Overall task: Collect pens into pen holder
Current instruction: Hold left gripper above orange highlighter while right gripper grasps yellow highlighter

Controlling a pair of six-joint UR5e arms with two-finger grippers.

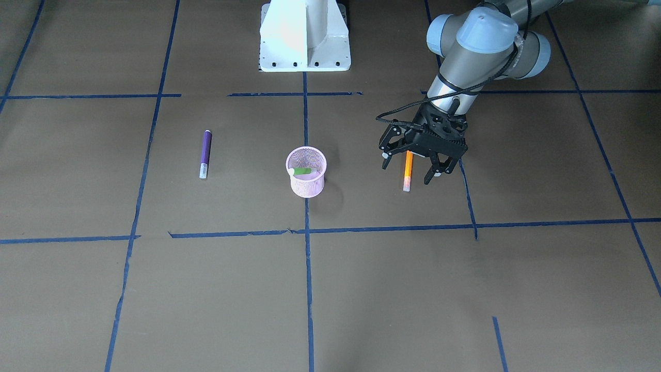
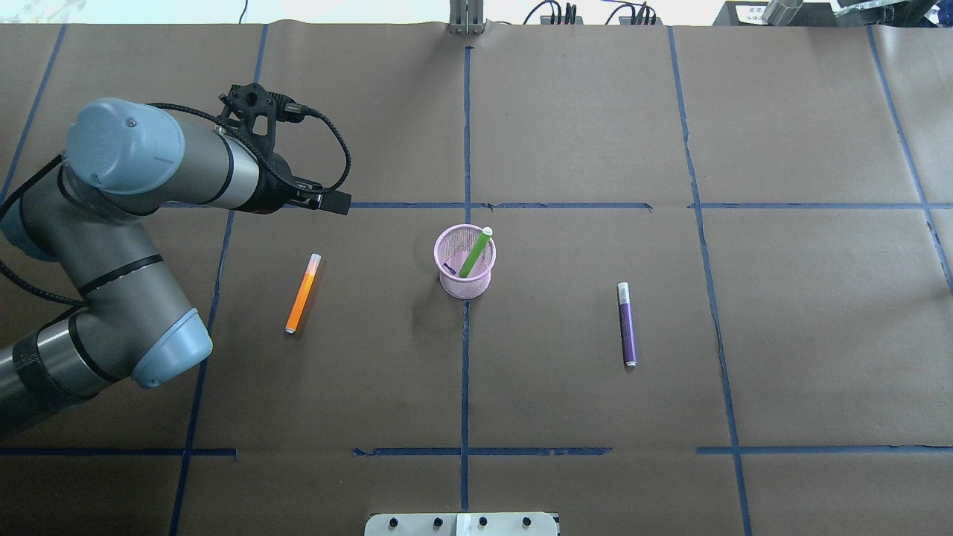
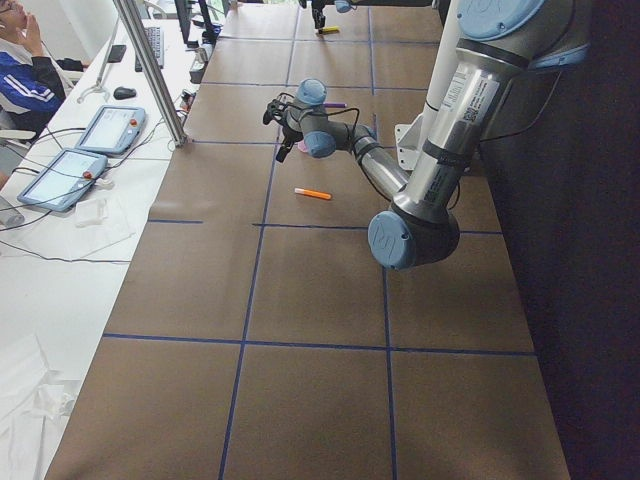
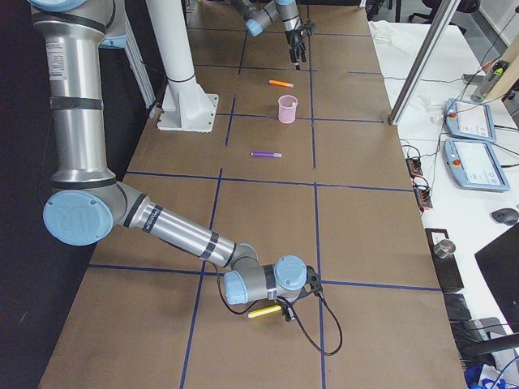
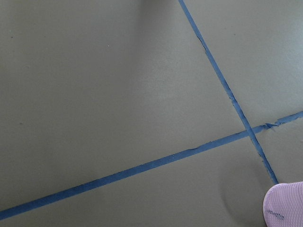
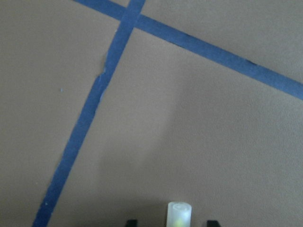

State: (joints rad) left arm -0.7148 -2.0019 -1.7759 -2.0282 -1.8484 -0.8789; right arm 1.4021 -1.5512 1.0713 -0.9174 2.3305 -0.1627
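Observation:
The pink mesh pen holder (image 1: 308, 189) (image 2: 465, 287) stands at the table's middle, and the green pen (image 2: 475, 253) leans inside it. To its sides lie the orange pen (image 1: 408, 174) (image 2: 301, 294) and the purple pen (image 1: 205, 153) (image 2: 627, 324), both flat on the paper. My left gripper (image 1: 408, 172) hovers open and empty over the orange pen. My right gripper (image 6: 172, 221) is low over the table's far right end. Only two dark fingertip corners show, with a pale cap (image 6: 180, 213) of a yellow stick (image 4: 263, 311) between them; whether they grip it is unclear.
Brown paper with blue tape lines covers the table. The white robot base (image 1: 304, 36) stands behind the holder. Along the table's front side, a side desk holds tablets (image 3: 60, 175), and a seated person (image 3: 25, 70) is there.

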